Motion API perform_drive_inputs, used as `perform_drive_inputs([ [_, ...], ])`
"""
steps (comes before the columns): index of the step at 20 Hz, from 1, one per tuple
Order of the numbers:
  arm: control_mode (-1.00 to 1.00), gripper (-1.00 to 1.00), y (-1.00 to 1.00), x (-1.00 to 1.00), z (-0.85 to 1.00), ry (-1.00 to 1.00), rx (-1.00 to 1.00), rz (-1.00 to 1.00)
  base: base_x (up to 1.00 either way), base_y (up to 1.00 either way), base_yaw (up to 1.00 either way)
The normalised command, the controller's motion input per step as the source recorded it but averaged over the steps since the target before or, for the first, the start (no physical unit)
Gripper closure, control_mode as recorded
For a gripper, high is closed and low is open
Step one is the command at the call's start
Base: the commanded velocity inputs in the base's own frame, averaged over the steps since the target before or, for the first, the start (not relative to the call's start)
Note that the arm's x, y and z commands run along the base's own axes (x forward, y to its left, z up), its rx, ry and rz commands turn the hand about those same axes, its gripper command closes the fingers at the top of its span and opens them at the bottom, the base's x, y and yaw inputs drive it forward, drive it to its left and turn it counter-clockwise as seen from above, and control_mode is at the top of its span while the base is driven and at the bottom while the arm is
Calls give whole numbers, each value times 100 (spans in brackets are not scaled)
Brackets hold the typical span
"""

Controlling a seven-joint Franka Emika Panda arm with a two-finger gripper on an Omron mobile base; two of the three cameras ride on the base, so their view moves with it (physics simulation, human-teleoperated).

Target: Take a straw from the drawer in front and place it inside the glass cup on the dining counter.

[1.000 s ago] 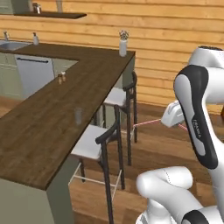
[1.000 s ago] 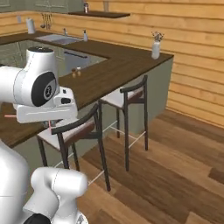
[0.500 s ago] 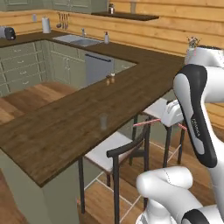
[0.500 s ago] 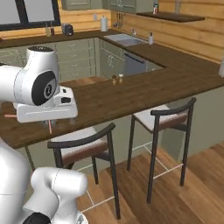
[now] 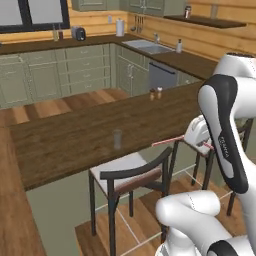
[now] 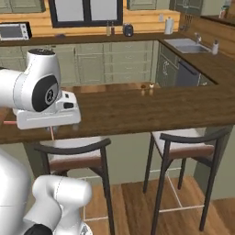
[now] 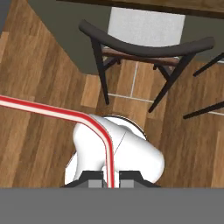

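My gripper [image 7: 111,181] is shut on the straw [image 7: 52,113], a thin red-pink stick that bends just past the fingertips and runs off to one side. In the left base view the straw [image 5: 167,141] pokes out of the gripper [image 5: 194,139] toward the glass cup [image 5: 117,139], which stands upright on the dining counter [image 5: 70,147], roughly a straw's length from the tip. The gripper hangs beside the counter's near edge, short of a stool [image 5: 131,171]. In the right base view the straw's end [image 6: 6,123] shows left of the white hand. The drawer is out of view.
Two small brown shakers [image 5: 155,93] stand further along the counter. Dark-framed stools [image 6: 72,153] [image 6: 187,139] are tucked under its near edge, one ahead of the hand [image 7: 144,43]. Green cabinets, a sink [image 5: 147,46] and a worktop lie beyond.
The whole scene has shifted as the base turned: the dining counter now lies across the front and the cup sits nearer. The straw stays in the gripper.
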Motion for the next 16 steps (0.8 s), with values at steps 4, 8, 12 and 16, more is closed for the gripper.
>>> perform_drive_inputs([
  [4,100,100,0,0,0,0,0,0,68,-51,40],
  [8,100,100,0,0,0,0,0,0,85,-10,22],
  [12,100,100,0,0,0,0,0,0,84,0,16],
  [16,100,100,0,0,0,0,0,0,87,16,17],
])
